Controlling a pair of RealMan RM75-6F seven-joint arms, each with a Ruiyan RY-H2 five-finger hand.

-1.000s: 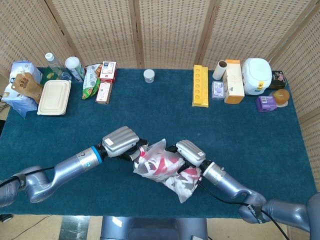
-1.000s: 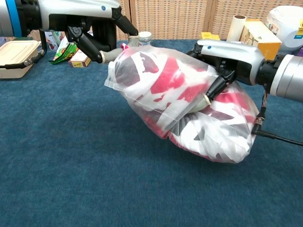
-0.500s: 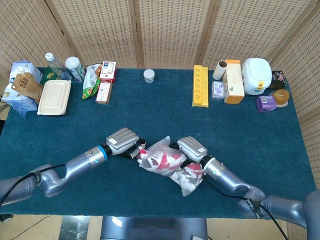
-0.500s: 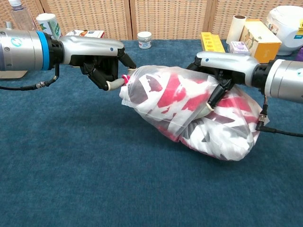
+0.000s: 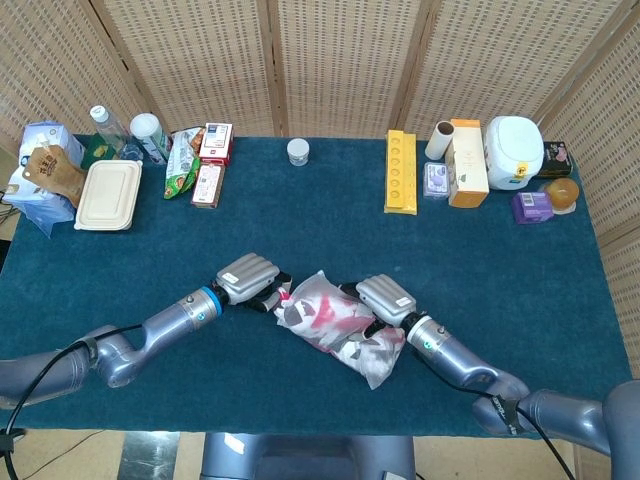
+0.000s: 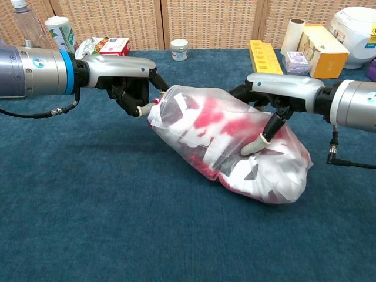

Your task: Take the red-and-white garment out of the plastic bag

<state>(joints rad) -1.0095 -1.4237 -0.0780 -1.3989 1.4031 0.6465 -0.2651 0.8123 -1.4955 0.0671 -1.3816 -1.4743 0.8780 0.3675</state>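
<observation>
A clear plastic bag (image 5: pixel 335 325) (image 6: pixel 226 141) stuffed with the red-and-white garment (image 6: pixel 202 120) lies on the blue tablecloth near the front edge. My left hand (image 5: pixel 248 278) (image 6: pixel 126 82) pinches the bag's left end, where a pink bit of cloth pokes out. From the right, my right hand (image 5: pixel 385 298) (image 6: pixel 276 97) reaches over the bag's top, its fingers (image 6: pixel 254 144) curled down onto the plastic and gripping it. The garment is almost wholly inside the bag.
Along the table's back edge stand a takeaway box (image 5: pixel 108 195), snack packs (image 5: pixel 208 160), a white jar (image 5: pixel 297 151), a yellow tray (image 5: pixel 400 170), cartons (image 5: pixel 466 162) and a white cooker (image 5: pixel 514 150). Woven screens close off the back.
Both hands have come down with the bag, which hung above the table a second ago and now lies on the cloth. The right hand's fingers have shifted further over its top.
</observation>
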